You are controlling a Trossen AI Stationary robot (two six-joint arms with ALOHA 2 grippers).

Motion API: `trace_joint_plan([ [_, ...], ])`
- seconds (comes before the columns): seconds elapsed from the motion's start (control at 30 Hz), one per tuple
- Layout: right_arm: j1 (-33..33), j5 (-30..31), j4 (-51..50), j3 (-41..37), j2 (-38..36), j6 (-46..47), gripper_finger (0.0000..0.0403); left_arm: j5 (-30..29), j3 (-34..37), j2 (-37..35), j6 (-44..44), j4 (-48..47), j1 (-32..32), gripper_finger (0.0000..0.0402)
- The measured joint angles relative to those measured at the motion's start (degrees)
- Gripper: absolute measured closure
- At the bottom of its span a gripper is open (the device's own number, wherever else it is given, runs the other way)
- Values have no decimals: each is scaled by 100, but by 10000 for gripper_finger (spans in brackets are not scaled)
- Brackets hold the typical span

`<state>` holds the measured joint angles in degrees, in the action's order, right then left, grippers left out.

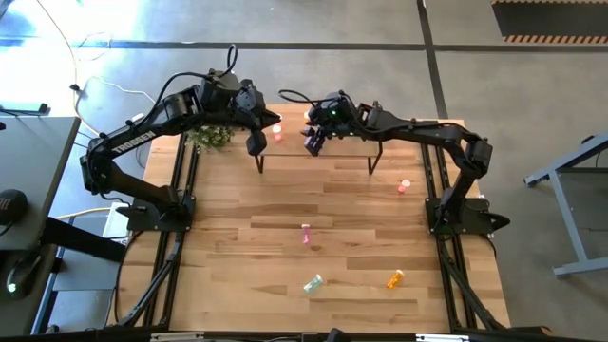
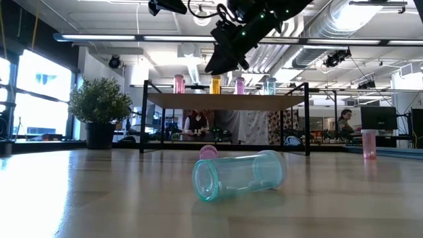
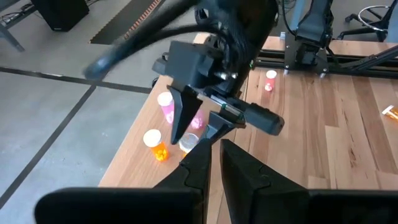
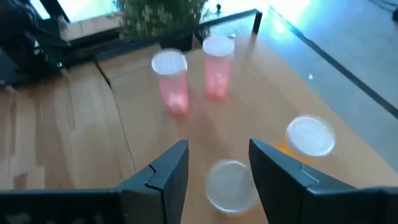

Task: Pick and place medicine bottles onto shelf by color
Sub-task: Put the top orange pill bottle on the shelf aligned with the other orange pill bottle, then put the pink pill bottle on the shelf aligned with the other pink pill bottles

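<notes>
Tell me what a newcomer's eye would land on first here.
First, the right gripper, fingers apart, above a white-capped bottle standing on the shelf among the other shelved bottles. Next, the green bottle lying on its side on the table's near part, filling the low view.

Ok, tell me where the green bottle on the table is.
The green bottle lies on its side near the table's front edge in the high view, left of the orange bottle and in front of a pink bottle.
</notes>
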<state>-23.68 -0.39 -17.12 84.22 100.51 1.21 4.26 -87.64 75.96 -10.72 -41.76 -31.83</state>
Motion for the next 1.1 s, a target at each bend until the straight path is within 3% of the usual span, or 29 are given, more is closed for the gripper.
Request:
trace_joint_plan([
  [0.33,-4,280,-736,560,0,-16,242,-29,0,0,0,0,0,377],
  [0.6,59,300,-2144,1668,-2,560,242,-67,0,0,0,-2,0,377],
  [0.8,217,829,-3216,2354,-133,865,242,-67,0,0,-3,-2,-1,377],
  [0.93,346,1086,-3806,2302,-401,1286,242,-58,0,0,-260,-46,0,377],
  [1.1,643,1461,-3946,1581,-975,2152,242,-45,0,0,-299,-48,0,377],
])
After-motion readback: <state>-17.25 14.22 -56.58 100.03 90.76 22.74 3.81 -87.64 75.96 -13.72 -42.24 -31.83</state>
